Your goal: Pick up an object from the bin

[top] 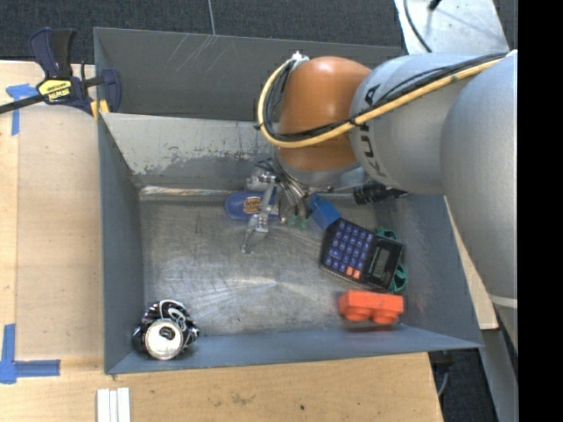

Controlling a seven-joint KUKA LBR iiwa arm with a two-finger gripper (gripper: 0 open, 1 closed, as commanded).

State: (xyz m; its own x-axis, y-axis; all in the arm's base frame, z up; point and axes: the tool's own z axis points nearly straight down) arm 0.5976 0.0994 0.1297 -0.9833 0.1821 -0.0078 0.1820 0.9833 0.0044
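My gripper (262, 211) hangs near the back wall of the bin, a little right of its middle, under the orange wrist cover. A small rounded blue thing (236, 205) lies right beside the gripper's left side; whether it is held I cannot tell. Just right of the gripper a blue strip-shaped piece (324, 211) lies on the floor. Beyond it a dark blue calculator (361, 253) lies tilted, with a green thing (401, 276) poking out from under its right edge.
An orange block (371, 308) lies by the front wall at the right. A black-and-white round thing (164, 331) sits in the front left corner. The arm covers the bin's back right part.
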